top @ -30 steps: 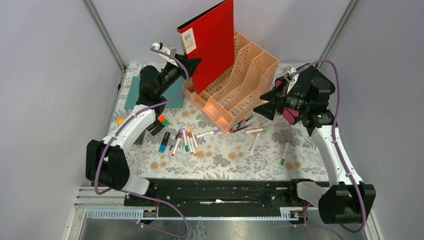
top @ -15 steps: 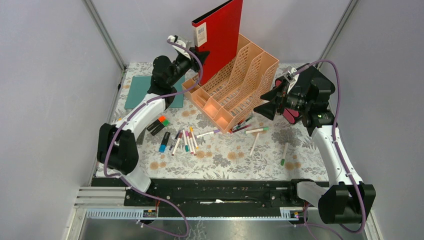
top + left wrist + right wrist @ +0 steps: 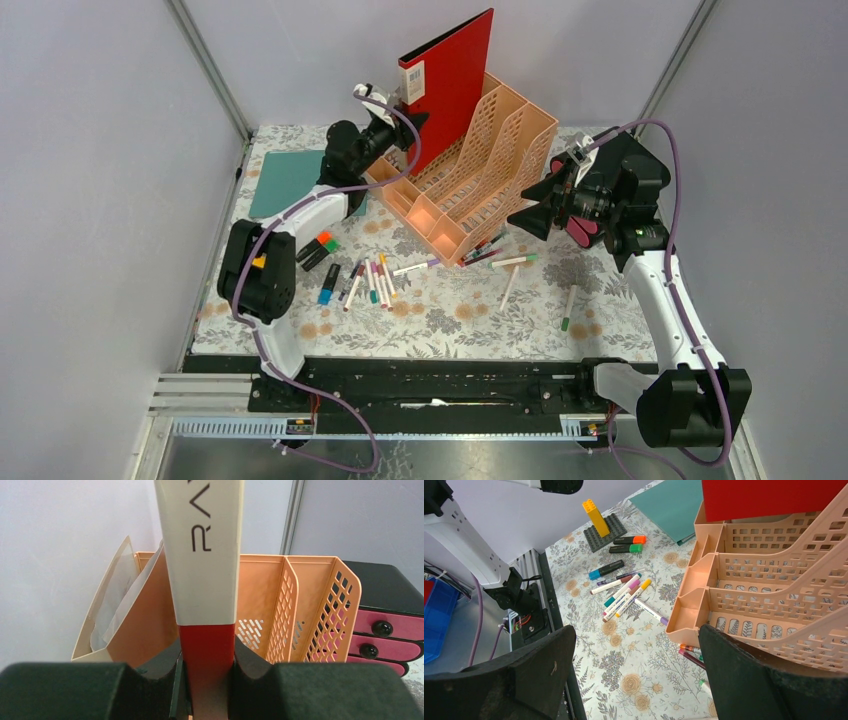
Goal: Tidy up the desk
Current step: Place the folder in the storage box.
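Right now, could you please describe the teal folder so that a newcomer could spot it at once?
Start at the peach file rack at the back of the flowered desk. To its left, the teal folder lies flat on the cloth. Unlike the upright red binder nearby, it is a flat teal sheet.

Floral desk [image 3: 450,325]: peach rack [image 3: 480,170] at upper centre, teal folder [image 3: 280,178] at upper left, markers [image 3: 372,280] strewn across the middle.

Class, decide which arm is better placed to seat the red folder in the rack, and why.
Left. The left gripper clamps the red folder on end at the rack; the right gripper hangs open, empty, beside it.
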`<state>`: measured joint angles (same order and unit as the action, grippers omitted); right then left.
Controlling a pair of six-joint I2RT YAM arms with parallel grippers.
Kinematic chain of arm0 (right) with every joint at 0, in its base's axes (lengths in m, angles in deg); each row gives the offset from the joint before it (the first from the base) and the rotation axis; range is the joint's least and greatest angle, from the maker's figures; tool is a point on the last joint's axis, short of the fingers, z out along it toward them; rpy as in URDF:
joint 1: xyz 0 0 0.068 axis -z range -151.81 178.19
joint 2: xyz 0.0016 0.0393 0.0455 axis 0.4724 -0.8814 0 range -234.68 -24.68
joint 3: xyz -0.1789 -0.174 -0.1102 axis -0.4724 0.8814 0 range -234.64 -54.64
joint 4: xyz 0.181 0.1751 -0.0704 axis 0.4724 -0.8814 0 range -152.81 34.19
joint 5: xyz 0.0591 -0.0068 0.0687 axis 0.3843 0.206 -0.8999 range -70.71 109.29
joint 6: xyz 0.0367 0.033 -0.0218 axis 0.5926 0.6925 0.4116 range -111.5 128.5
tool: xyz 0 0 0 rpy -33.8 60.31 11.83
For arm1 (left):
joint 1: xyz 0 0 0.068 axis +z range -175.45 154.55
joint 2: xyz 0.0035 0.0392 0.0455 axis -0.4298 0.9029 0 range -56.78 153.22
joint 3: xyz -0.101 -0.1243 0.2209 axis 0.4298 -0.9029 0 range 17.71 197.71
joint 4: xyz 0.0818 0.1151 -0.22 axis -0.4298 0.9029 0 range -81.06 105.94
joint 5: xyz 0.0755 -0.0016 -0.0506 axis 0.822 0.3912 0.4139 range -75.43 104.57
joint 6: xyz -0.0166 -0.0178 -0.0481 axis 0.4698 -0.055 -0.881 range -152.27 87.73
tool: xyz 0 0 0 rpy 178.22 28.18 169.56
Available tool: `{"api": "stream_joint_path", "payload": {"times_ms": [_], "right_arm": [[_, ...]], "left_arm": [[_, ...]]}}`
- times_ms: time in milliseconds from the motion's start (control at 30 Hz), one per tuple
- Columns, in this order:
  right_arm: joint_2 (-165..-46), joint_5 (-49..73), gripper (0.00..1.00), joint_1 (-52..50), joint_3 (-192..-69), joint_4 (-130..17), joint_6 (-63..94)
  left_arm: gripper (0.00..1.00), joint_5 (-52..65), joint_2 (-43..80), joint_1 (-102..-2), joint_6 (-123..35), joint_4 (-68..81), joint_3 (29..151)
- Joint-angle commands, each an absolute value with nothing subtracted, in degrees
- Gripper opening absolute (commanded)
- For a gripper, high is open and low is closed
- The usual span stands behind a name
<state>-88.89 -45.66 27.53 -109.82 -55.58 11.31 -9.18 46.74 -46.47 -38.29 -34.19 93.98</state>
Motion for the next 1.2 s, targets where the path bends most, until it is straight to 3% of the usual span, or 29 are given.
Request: {"api": "stream_joint_path", "payload": {"times_ms": [0, 733, 1167], "right_arm": [[-87.61, -45.84, 1.00, 27.85, -110.45, -55.11, 10.29], [-87.95, -46.44, 1.00, 27.84, -110.24, -54.98, 10.17], [-87.92, -46.50, 1.00, 27.90, -110.12, -54.71, 10.36]], "left_arm": [[0.00, -9.50, 47.48, -46.72, -38.84, -48.36, 92.99], [0.00, -9.87, 55.50, -46.63, -40.58, -61.84, 85.87], [0.00, -9.48, 58.44, -46.54, -43.12, -62.84, 90.98]]}}
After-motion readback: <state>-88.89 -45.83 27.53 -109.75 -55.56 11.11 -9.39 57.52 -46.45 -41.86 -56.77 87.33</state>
